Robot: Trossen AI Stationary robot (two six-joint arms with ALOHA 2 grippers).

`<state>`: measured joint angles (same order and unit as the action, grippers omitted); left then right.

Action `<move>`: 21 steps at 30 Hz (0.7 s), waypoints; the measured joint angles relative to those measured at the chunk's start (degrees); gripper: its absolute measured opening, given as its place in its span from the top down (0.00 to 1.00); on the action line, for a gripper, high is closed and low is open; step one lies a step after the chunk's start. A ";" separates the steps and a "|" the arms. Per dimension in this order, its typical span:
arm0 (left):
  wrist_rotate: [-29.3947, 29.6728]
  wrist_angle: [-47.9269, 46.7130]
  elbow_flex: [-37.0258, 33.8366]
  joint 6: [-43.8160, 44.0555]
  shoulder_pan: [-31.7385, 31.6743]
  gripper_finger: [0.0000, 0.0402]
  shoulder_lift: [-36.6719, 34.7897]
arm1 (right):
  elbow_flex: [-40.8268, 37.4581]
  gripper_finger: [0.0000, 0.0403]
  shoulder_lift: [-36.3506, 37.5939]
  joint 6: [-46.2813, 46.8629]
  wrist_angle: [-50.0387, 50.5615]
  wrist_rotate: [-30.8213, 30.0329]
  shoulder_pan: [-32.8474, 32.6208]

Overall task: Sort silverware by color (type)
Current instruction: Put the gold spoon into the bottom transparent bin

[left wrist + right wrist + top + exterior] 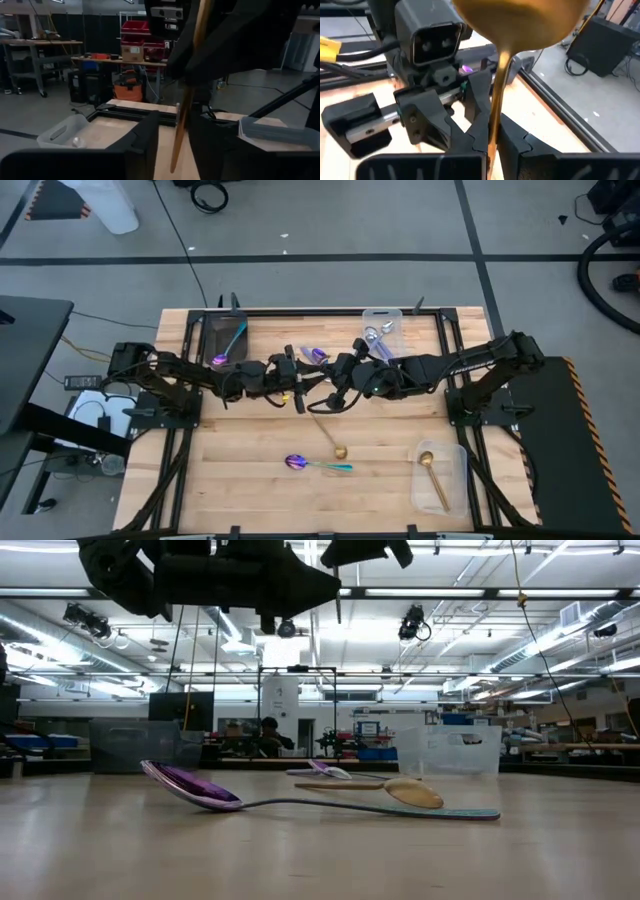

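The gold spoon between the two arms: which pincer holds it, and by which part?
The right pincer holds the gold spoon by its handle; the left pincer is open around the handle's other end.

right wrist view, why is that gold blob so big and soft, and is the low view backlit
Right wrist view: the gold spoon sits right against the lens, so its bowl is out of focus. Low view: bright ceiling strips leave the arms overhead as dark silhouettes, while the purple-bowled spoon stays sharp with glints.

One camera looks straight down on the whole pale wooden bench (250,480). Another sits at bench-top level, close behind a purple-bowled, teal-handled spoon (300,802) that both views share. Each wrist camera looks past its own dark fingers (470,135) at a slim gold spoon (500,75), very near.
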<state>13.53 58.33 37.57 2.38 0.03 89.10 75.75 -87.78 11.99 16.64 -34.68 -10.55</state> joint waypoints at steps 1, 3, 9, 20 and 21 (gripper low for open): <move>-0.78 -0.46 0.17 0.07 -0.37 0.70 0.00 | 0.00 0.94 0.11 0.59 0.98 0.00 -0.15; -2.89 -2.93 1.14 0.16 -1.11 0.68 -0.02 | 0.00 0.94 0.43 1.56 3.07 0.02 -0.30; -10.08 -17.87 5.54 -0.25 -3.10 0.62 0.00 | -0.04 0.94 2.42 4.15 7.93 2.20 -0.30; -13.22 -30.93 8.58 -0.52 -3.62 0.55 -0.04 | 0.00 0.94 4.37 16.67 23.31 9.30 -1.52; -13.22 -31.07 8.59 -0.56 -3.62 0.55 -0.04 | 0.00 0.94 4.37 18.36 24.55 10.28 -1.78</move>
<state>0.32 27.26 46.16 1.82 -3.60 89.06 75.75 -83.42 30.34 41.19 -24.40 -12.34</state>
